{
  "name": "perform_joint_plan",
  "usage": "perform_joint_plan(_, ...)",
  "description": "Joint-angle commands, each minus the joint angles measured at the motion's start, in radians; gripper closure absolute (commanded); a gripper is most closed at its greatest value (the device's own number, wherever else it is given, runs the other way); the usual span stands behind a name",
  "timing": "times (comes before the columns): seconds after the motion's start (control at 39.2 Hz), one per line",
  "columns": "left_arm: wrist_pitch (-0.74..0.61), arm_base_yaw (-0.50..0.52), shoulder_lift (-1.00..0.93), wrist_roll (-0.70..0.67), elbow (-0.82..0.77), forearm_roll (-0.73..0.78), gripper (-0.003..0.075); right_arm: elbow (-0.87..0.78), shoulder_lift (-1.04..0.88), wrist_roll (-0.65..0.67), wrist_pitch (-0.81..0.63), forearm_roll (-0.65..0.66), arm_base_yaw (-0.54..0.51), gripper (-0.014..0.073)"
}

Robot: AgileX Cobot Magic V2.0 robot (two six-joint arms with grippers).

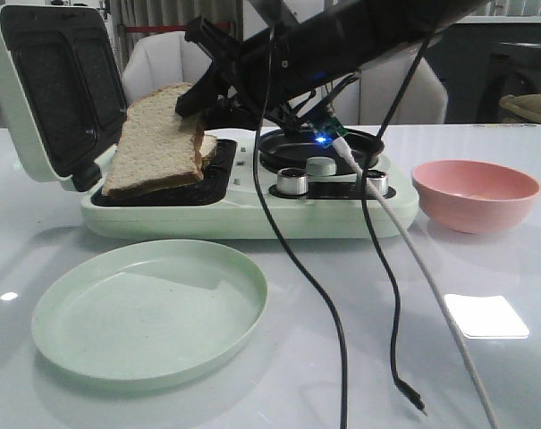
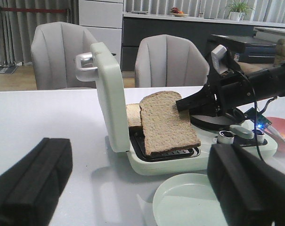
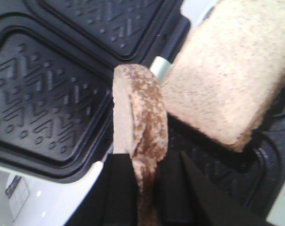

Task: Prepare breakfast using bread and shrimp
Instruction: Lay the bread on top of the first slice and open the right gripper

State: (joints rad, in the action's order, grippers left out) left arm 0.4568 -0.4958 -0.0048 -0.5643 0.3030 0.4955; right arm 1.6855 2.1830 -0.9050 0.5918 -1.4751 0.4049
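Note:
My right gripper (image 1: 191, 112) reaches in from the upper right and is shut on the crust edge of one bread slice (image 1: 158, 143). It holds the slice tilted over the open sandwich maker (image 1: 252, 214). That slice shows edge-on in the right wrist view (image 3: 141, 117), between my right gripper's (image 3: 147, 188) black fingers. A second bread slice (image 1: 208, 146) lies behind it in the maker's tray and also shows in the right wrist view (image 3: 232, 70). My left gripper (image 2: 140, 155) is open and empty, well above the table in front of the maker. No shrimp show clearly.
The maker's lid (image 1: 55, 89) stands open at the left. A small black pan (image 1: 288, 147) and knobs sit on its right half. A pale green plate (image 1: 149, 308) lies in front, a pink bowl (image 1: 476, 197) to the right. Cables (image 1: 333, 313) hang across the middle.

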Motion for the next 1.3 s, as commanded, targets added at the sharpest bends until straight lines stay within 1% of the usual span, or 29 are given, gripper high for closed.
perform_joint_plan(0.0,-0.067,-0.004,-0.018,-0.009,0.024,0.01,0.0081,0.035,-0.043,-0.016,-0.003,-0.033,-0.002,0.0398)
perform_joint_plan(0.08,-0.067,-0.004,-0.018,-0.009,0.024,0.01,0.0081,0.037,-0.029,-0.016,-0.001,-0.034,-0.002,0.0389)
perform_joint_plan(0.15,-0.067,-0.004,-0.018,-0.009,0.024,0.01,0.0081,0.037,-0.021,-0.016,-0.001,-0.034,0.001,0.0332)
perform_joint_plan(0.31,-0.067,-0.004,-0.018,-0.009,0.024,0.01,0.0081,0.052,-0.021,-0.059,-0.006,-0.027,0.015,0.0084)
perform_joint_plan(0.36,-0.067,-0.004,-0.018,-0.009,0.024,0.01,0.0081,0.064,-0.021,-0.075,-0.009,-0.017,0.021,0.0025)
perform_joint_plan(0.41,-0.067,-0.004,-0.018,-0.009,0.024,0.01,0.0081,0.08,-0.021,-0.093,-0.015,0.0,0.027,-0.001)
perform_joint_plan(0.54,-0.067,-0.004,-0.018,-0.009,0.024,0.01,0.0081,0.107,-0.021,-0.094,-0.041,0.04,0.032,-0.0018)
perform_joint_plan(0.66,-0.067,-0.004,-0.018,-0.009,0.024,0.01,0.0081,0.121,-0.027,-0.086,-0.069,0.124,0.025,-0.0018)
perform_joint_plan(0.89,-0.067,-0.004,-0.018,-0.009,0.024,0.01,0.0081,0.125,-0.077,-0.014,-0.176,0.38,0.025,-0.0018)
perform_joint_plan(1.12,-0.067,-0.004,-0.018,-0.009,0.024,0.01,0.0081,0.125,-0.16,0.041,-0.21,0.603,0.025,-0.0015)
perform_joint_plan(1.17,-0.067,-0.004,-0.018,-0.009,0.024,0.01,0.0081,0.125,-0.182,0.068,-0.215,0.656,0.025,-0.0003)
perform_joint_plan(1.27,-0.067,-0.004,-0.018,-0.009,0.024,0.01,0.0081,0.125,-0.238,0.159,-0.204,0.804,0.025,0.0001)
